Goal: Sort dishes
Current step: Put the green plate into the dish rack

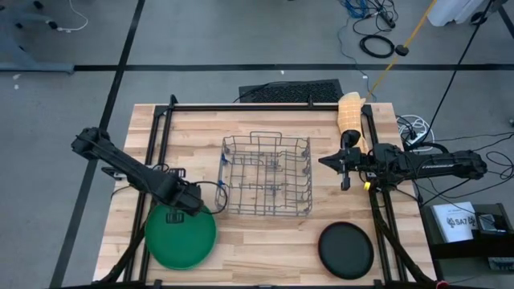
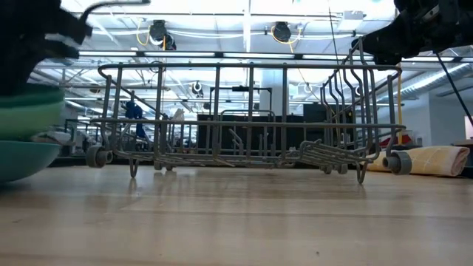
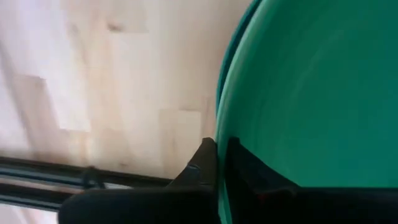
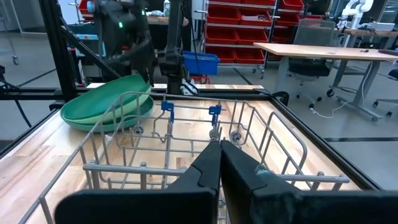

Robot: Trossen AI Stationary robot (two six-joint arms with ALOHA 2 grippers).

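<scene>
Two dark jointed arms, black cables, each hand with flat black fingers point(image 4: 205, 171).

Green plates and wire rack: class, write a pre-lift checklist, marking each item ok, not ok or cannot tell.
1. Left gripper shut on the rim of the top light-green round plate: ok.
2. Teal-green plate beneath stays on the table: cannot tell.
3. Grey wire rack empty, upright: ok.
4. Right gripper shut, beside the rack, clear of the left arm's path: ok.
5. Small black round plate lies apart from the stack: ok.
</scene>
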